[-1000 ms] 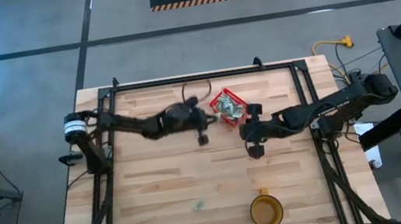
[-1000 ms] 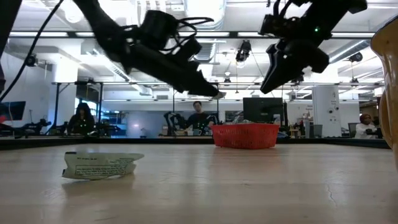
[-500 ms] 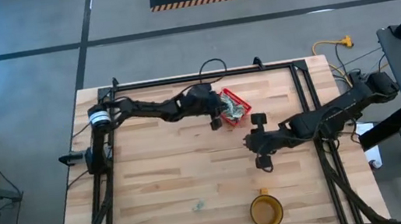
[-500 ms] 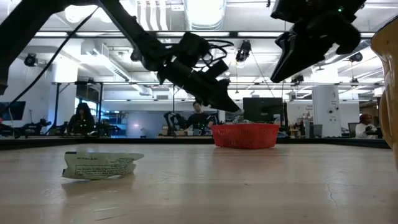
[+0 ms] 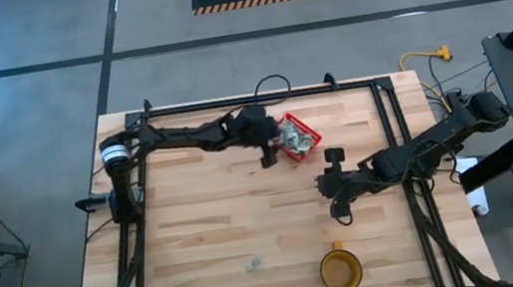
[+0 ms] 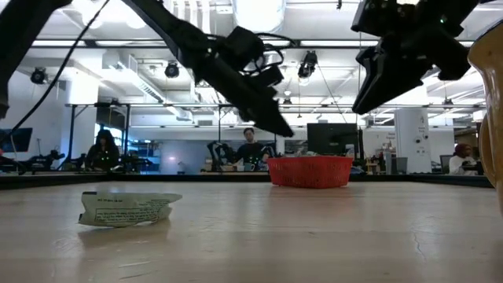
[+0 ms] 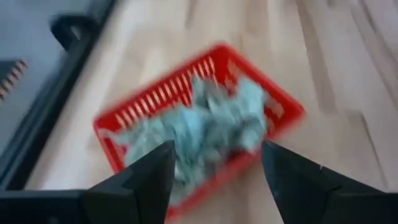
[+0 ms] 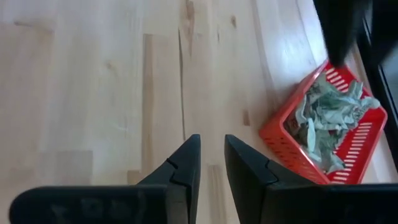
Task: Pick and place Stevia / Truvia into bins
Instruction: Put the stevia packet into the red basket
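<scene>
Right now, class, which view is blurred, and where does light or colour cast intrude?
Left wrist view: the red basket and its sachets smear with motion blur. High view: a blue glow tints the floor at the upper left. Low view: ceiling lamps glare, leaving both arms dark silhouettes.

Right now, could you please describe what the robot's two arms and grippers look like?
Both arms are dark and slim, with black cables looping near the left gripper. The left arm has a pale ring at its base. Each gripper, including the right gripper, ends in two dark, tapered fingers.

The high view looks straight down on the whole tabletop [image 5: 208,231], the low view skims level across it into the room, and the left wrist view looks closely down on the red basket [image 7: 292,115], the right one mostly on bare tabletop.
</scene>
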